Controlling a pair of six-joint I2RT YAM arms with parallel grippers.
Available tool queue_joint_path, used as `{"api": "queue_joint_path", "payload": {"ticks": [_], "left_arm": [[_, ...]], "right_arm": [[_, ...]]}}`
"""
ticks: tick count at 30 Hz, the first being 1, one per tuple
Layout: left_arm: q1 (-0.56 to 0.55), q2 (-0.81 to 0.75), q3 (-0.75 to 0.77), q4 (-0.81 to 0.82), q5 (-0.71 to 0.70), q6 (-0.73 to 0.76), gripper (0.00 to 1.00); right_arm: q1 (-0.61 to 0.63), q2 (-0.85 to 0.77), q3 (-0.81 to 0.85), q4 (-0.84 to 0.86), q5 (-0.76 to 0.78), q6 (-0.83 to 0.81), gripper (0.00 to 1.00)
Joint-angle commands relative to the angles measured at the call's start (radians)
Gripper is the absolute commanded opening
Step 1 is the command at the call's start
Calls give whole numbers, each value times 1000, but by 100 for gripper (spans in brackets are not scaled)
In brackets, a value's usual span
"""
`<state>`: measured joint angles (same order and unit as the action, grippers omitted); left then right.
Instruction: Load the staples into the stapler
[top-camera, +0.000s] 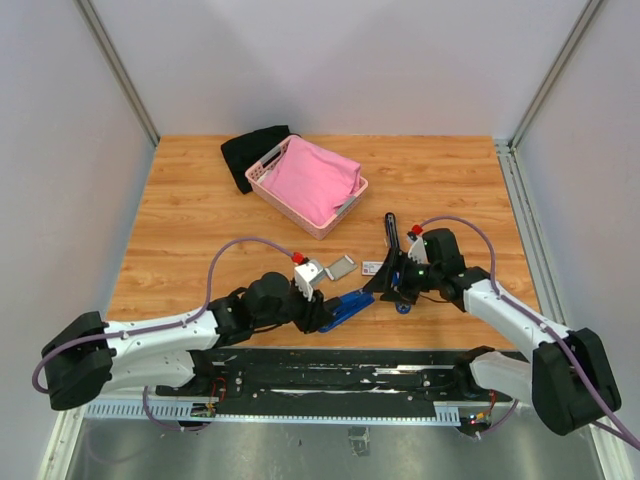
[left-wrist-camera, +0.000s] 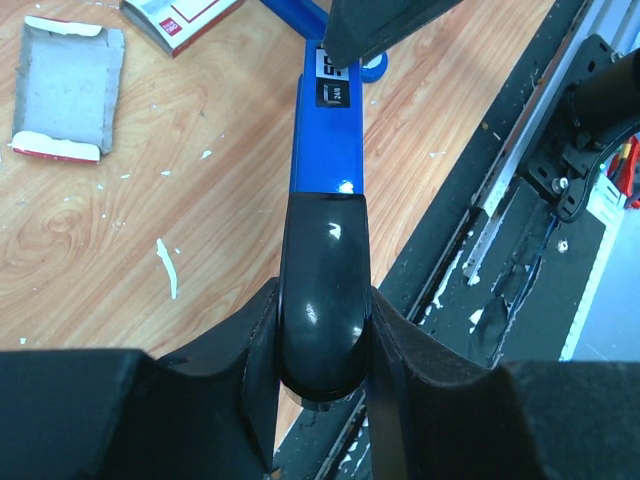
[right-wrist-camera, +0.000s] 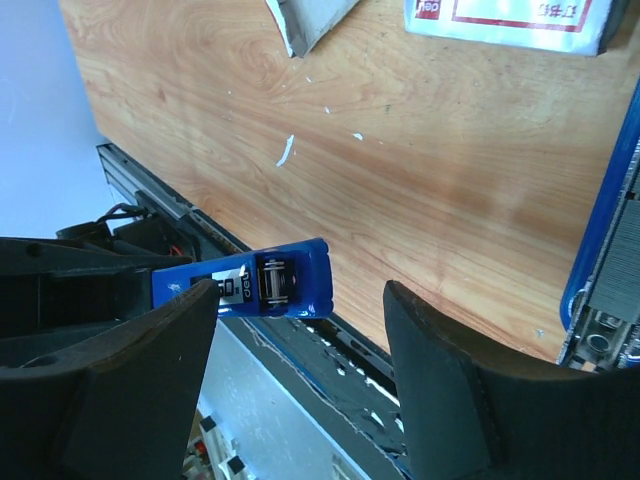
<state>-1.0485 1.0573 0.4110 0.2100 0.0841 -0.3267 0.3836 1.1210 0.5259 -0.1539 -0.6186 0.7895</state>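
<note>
The left end effector (left-wrist-camera: 320, 345) pinches the stapler (left-wrist-camera: 328, 150) by its black rear, and the right end effector (right-wrist-camera: 300, 350) hangs spread. The staples (left-wrist-camera: 62, 85), seemingly the grey block, look light and brittle and are best gripped across the long sides.

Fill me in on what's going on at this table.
Two robot arms are working on a blue stapler. The left claw is clamped on its black rear end. The right claw is open close to the stapler, gripping nothing. A white-and-red staple carton and its open, empty-looking tray lie nearby.
</note>
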Motion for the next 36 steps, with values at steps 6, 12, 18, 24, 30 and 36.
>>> {"api": "queue_joint_path", "payload": {"ticks": [6,12,18,24,30,36], "left_arm": [[-3,-62,32,122,-33,-41,0],[-3,-75,49,136,-59,-52,0],[-3,-82,72,172,-76,-75,0],[-3,-79,91,203,-83,-82,0],[-3,-79,92,228,-63,-82,0],[-3,-65,95,234,-48,-82,0]], "right_arm": [[-12,1,-29,107,-92,151,68],[-12,-34,-9,118,-134,244,68],[-12,-44,23,121,-163,295,68],[-12,-34,46,126,-179,329,68],[-12,-46,53,162,-176,385,67],[-12,-66,55,197,-174,448,51]]}}
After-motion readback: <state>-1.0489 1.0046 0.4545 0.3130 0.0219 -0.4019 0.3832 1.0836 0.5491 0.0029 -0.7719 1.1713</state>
